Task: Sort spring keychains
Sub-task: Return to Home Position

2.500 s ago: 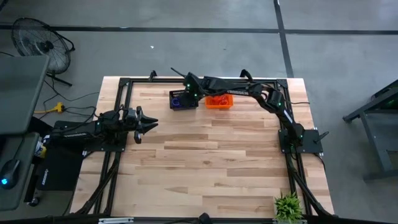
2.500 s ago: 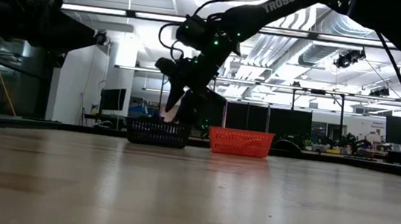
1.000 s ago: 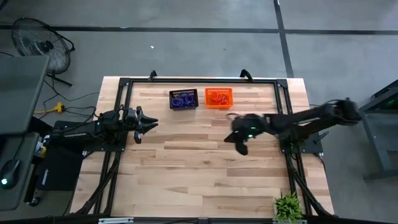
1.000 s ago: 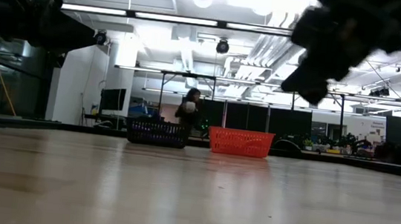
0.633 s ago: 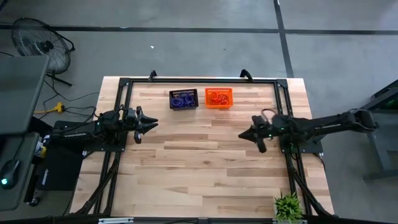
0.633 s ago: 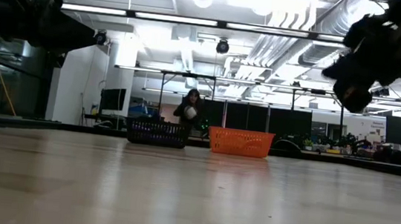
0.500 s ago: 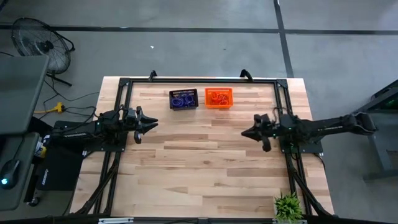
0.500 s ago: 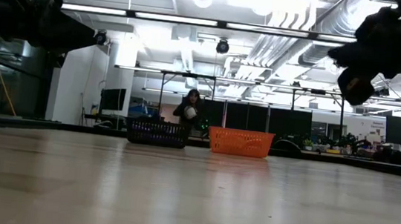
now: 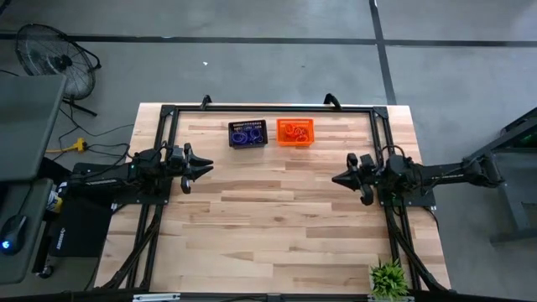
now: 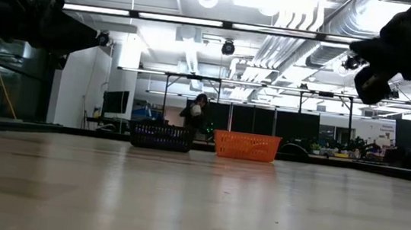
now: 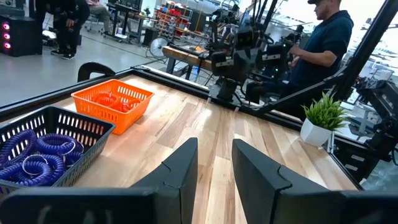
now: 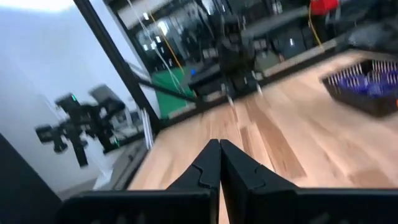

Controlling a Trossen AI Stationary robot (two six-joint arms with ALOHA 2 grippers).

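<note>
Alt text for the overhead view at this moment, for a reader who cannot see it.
A wooden table seen from above, with a black basket of purple spring keychains beside an orange basket of orange spring keychains, near the edge at the picture's top. The left gripper, open, and the right gripper, shut, sit at opposite sides, away from both baskets.

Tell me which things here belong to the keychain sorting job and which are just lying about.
Job: purple spring keychains in the black basket; orange spring keychains in the orange basket; left end effector, open, and right end effector, shut, at the table's sides.
Lying about: potted plant at a table corner; floor fan; a person beyond the table.
</note>
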